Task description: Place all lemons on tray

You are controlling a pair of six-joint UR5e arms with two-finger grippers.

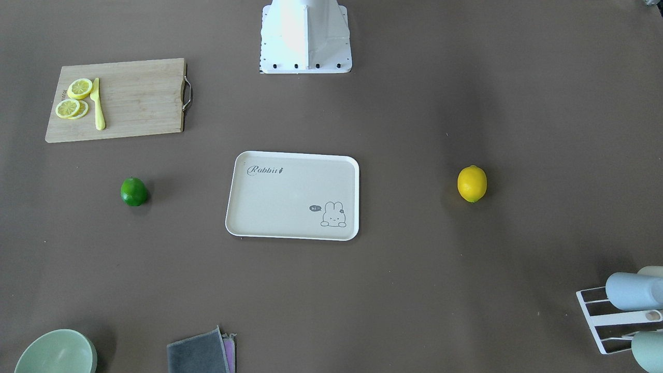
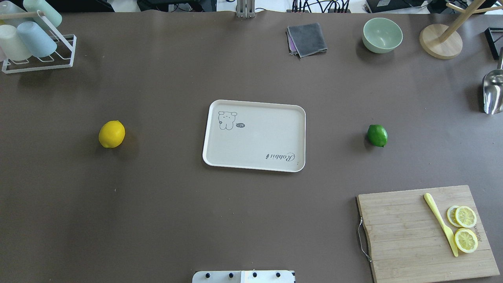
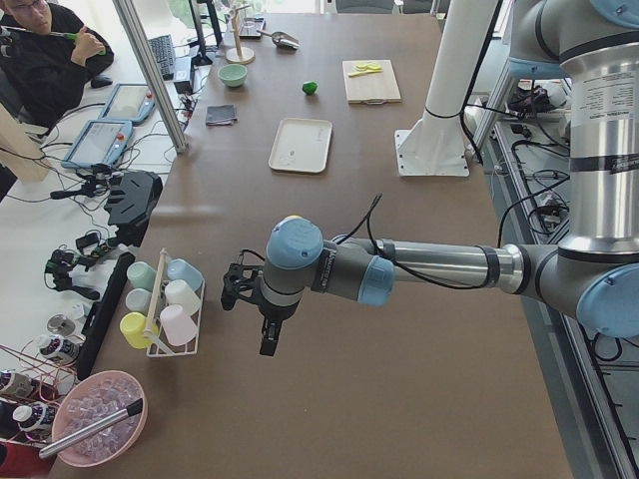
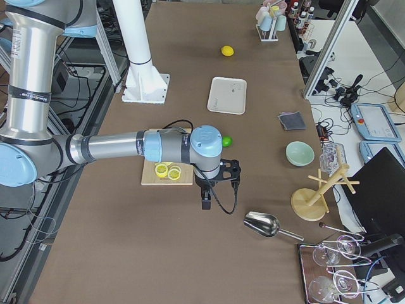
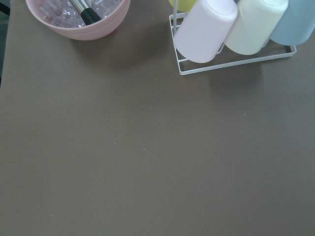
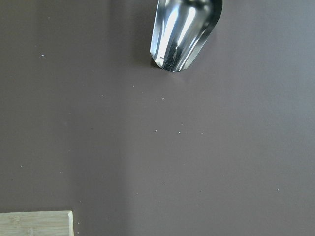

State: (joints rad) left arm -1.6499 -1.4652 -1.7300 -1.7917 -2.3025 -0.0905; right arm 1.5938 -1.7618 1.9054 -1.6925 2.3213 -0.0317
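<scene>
The yellow lemon (image 2: 111, 134) lies on the brown table left of the tray (image 2: 255, 137); it also shows in the front view (image 1: 472, 183). The dark green lemon (image 2: 377, 135) lies right of the tray, but left of it in the front view (image 1: 134, 191). The cream tray (image 1: 290, 197) with "Rabbit" script has nothing on it. My left gripper (image 3: 232, 289) hangs over the table's left end near the cup rack. My right gripper (image 4: 235, 172) hangs over the right end beside the cutting board. Both show only in side views, so I cannot tell whether they are open or shut.
A wooden cutting board (image 2: 424, 232) with lemon slices and a yellow knife sits near right. A cup rack (image 2: 35, 43) stands far left. A green bowl (image 2: 382, 34), grey cloth (image 2: 307, 38), wooden stand (image 2: 440, 41) and metal scoop (image 2: 493, 92) stand far right.
</scene>
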